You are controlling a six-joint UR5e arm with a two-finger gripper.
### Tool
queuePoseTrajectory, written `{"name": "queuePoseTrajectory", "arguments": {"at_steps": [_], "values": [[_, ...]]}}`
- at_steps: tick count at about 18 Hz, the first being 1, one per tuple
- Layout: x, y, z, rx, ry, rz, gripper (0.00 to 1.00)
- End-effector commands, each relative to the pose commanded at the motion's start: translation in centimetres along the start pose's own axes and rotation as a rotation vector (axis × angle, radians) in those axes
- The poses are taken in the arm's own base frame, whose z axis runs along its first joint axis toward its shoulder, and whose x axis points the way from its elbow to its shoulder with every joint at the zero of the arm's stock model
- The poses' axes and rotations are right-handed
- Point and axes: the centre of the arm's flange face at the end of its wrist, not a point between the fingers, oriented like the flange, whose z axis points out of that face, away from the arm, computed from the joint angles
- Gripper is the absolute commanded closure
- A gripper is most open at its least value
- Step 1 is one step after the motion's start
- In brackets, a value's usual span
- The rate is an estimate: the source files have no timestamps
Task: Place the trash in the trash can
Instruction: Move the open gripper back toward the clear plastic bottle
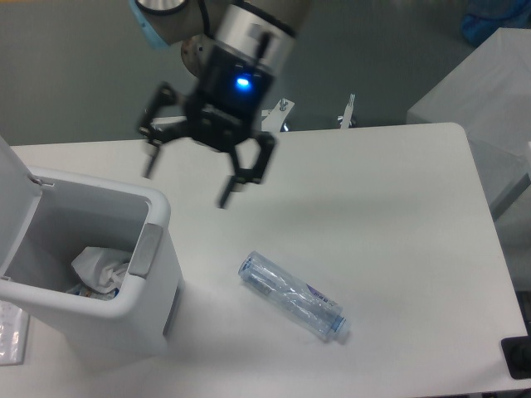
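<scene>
The white trash can point(158, 274) stands at the table's front left with its lid point(12, 199) flipped open. A crumpled white tissue wad point(98, 267) lies inside it. The crushed clear plastic bottle point(292, 296) with a blue-purple label lies on its side on the table, right of the can. My gripper point(187, 186) hangs above the table, just right of the can's opening and up-left of the bottle. Its fingers point(226, 192) are spread wide and hold nothing.
The white table point(382, 199) ends at a rounded right edge. A grey-white box point(481, 99) stands off the table at the far right. A clear packet point(10, 332) lies left of the can. Metal clamps point(348, 112) sit at the table's back edge.
</scene>
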Motion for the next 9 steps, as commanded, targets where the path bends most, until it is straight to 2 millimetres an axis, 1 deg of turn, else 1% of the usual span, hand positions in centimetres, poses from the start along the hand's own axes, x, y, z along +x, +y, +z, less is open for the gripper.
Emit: {"name": "queuePoseTrajectory", "arguments": {"at_steps": [3, 4, 6, 7, 8, 9], "values": [[-2.8, -2.2, 2.2, -0.033, -0.057, -0.031, 0.0], [-3.5, -2.9, 2.6, -0.042, -0.079, -0.04, 0.0], [-4.7, -3.8, 3.2, -0.067, -0.106, -0.07, 0.0], [-5.6, -4.1, 3.9, -0.085, -0.119, -0.082, 0.0], [-7.6, -4.0, 4.7, -0.11, -0.141, -0.107, 0.0], [-9.8, -3.6, 4.8, -0.136, -0.182, -0.137, 0.0]]}}
